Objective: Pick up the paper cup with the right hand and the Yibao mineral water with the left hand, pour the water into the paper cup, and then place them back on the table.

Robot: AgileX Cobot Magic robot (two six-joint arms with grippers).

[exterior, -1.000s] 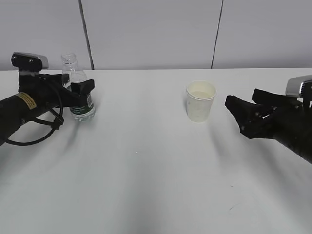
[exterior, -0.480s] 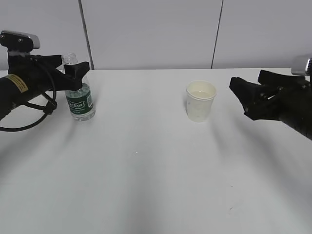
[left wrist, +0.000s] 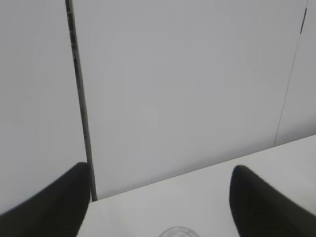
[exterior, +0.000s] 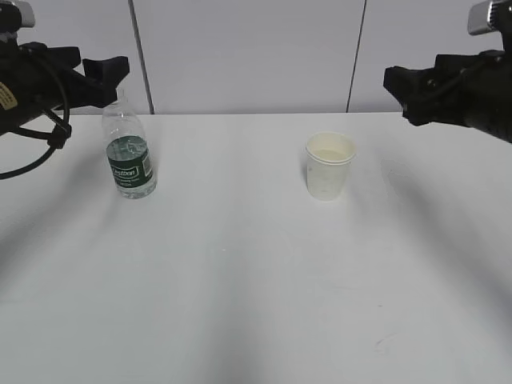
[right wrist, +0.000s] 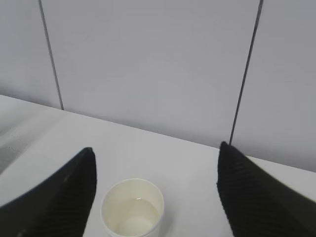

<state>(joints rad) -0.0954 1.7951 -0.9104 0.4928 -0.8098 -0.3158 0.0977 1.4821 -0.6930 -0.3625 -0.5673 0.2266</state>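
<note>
There is one paper cup [exterior: 330, 166], one Yibao mineral water [exterior: 130, 157] bottle, and two black grippers, all over one white table [exterior: 256, 280]. Behind the table stands a grey panel wall [exterior: 248, 52] with two dark seams.

The paper cup stands upright on the table, a little right of the middle and toward the far side. In the right wrist view the cup [right wrist: 132, 208] shows a small amount of clear liquid at its bottom. The bottle stands upright on the left part of the table, toward the far side, well apart from the cup. Its neck has no cap, and the dark green label faces the camera.

The left hand [exterior: 102, 70] is in the air at the upper left, above the bottle and slightly to the left of it, not touching it. In the left wrist view its two fingers [left wrist: 47, 205] are spread wide with nothing between them, and only the rim of the bottle's mouth [left wrist: 177, 232] is seen at the lower edge.

The right hand [exterior: 404, 88] is in the air at the upper right, higher than the cup and well to the right of it. Its fingers [right wrist: 57, 197] are also wide apart and hold nothing; the cup is seen below, between them.
</note>
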